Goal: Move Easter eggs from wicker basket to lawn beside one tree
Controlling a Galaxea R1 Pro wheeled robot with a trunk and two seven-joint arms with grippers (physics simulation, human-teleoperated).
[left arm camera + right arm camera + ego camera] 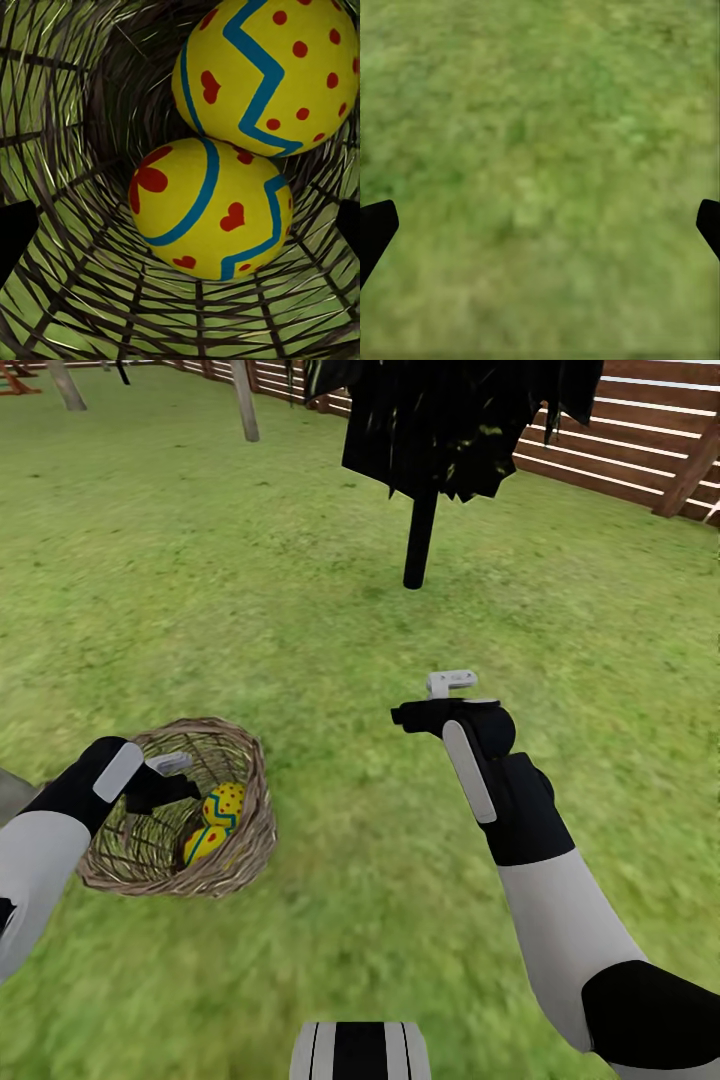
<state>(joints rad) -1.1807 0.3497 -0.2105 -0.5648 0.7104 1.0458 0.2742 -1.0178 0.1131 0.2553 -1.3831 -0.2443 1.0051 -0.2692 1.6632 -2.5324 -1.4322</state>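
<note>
Head view: the wicker basket (190, 810) sits on the lawn (300, 610) at the robot's front left, two Easter eggs (222, 803) showing inside, and the left gripper (170, 780) is poked over the rim; can't tell how wide it's open from here. The right gripper (440, 698) hovers over bare grass with nothing in it. Left wrist view gets what the head misses: both eggs (210, 206) stacked close up, finger tips spread to the edges, not touching either. Right wrist view is just grass, jaws wide and empty. The eggs look smooth, hard and probably slippery, so I'd pinch across the middle.
</note>
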